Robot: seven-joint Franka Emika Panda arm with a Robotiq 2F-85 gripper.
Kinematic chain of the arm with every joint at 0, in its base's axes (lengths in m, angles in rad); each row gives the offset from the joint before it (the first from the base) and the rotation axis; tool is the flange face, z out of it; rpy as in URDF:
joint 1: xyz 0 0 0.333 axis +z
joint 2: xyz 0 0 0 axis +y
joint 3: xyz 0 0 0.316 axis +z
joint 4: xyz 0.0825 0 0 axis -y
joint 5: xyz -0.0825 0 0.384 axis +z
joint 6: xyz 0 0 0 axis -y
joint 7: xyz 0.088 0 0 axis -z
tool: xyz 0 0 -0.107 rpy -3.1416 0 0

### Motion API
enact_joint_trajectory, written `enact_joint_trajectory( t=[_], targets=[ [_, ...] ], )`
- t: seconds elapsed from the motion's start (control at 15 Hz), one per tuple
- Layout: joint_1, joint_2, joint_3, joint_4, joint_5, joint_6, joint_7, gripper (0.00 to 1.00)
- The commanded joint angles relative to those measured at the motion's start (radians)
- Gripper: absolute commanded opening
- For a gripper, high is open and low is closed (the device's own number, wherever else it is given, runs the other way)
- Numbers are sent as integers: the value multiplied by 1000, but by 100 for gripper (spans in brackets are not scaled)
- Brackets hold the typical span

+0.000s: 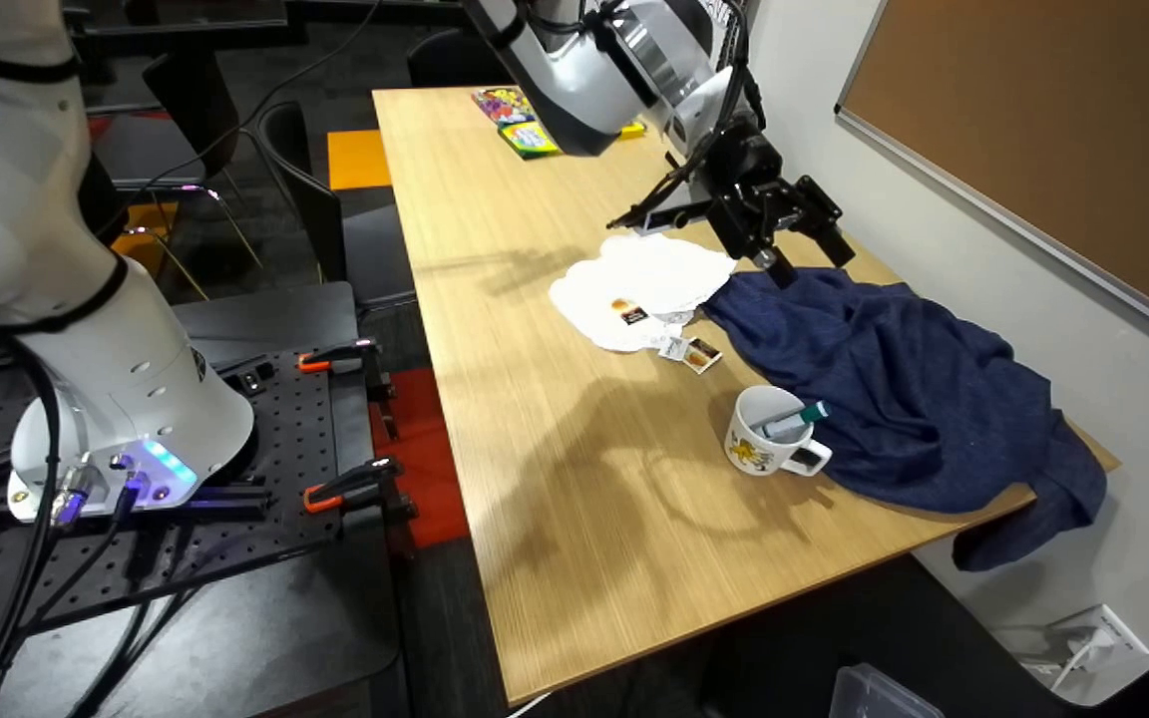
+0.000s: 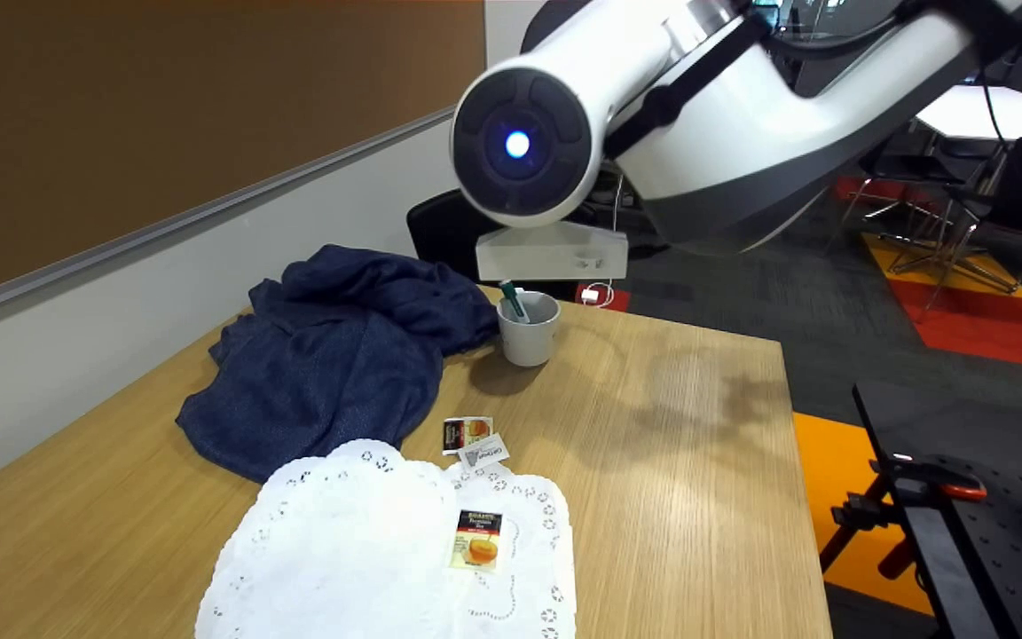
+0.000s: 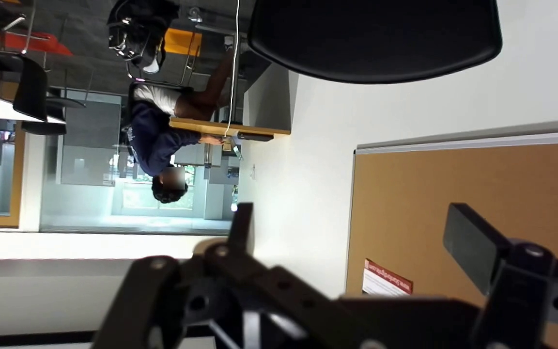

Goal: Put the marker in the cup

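The cup (image 1: 746, 449) is a white mug standing upright on the table beside a dark blue cloth; it also shows in an exterior view (image 2: 530, 344). The marker (image 1: 786, 425) is inside the cup, leaning on the rim with its dark green end sticking out; it also shows in an exterior view (image 2: 514, 303). My gripper (image 1: 814, 261) is open and empty, raised well above the table, roughly over the cup and the edge of the cloth beside it. Its spread fingers show in the wrist view (image 3: 349, 218) with nothing between them. Cup and marker are out of the wrist view.
The dark blue cloth (image 1: 919, 389) lies by the wall side of the table (image 1: 574, 519). White doilies (image 2: 334, 541) and several tea packets (image 2: 477, 540) lie on the table. Colourful boxes (image 1: 527, 138) stand at its far end. A cork board (image 3: 405, 203) hangs on the wall.
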Motion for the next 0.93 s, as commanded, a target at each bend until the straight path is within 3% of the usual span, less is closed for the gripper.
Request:
enact_joint_trajectory(
  t=[0.0,0.47,0.53,0.87],
  targets=[
    [-5,-153,24,-118,37,22,-53,100],
    [10,-276,60,-221,102,88,-114,100],
    [9,-220,51,-166,84,50,-81,100],
    [16,-243,59,-196,86,62,-82,100]
  ],
)
